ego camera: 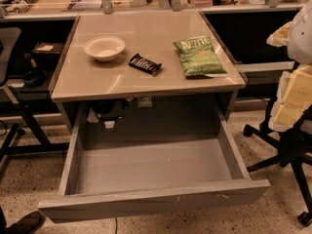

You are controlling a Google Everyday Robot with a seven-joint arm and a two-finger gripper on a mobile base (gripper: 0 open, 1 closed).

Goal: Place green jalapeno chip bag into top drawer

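The green jalapeno chip bag (pixel 199 56) lies flat on the right side of the desk top, its pale lettering toward the back. The top drawer (pixel 153 167) is pulled wide open below the desk's front edge. Its plain grey interior holds nothing that I can see, and its flat front panel (pixel 156 201) is nearest to me. My open gripper is at the right edge of the view; no fingers show anywhere over the desk or the drawer.
A white bowl (pixel 104 48) and a small black candy-bar wrapper (pixel 145 63) lie on the desk top (pixel 146 30). An office chair (pixel 292 130) stands right of the drawer. My white rounded gripper (pixel 302 33) is at the right edge. A dark stand (pixel 24 82) is at left.
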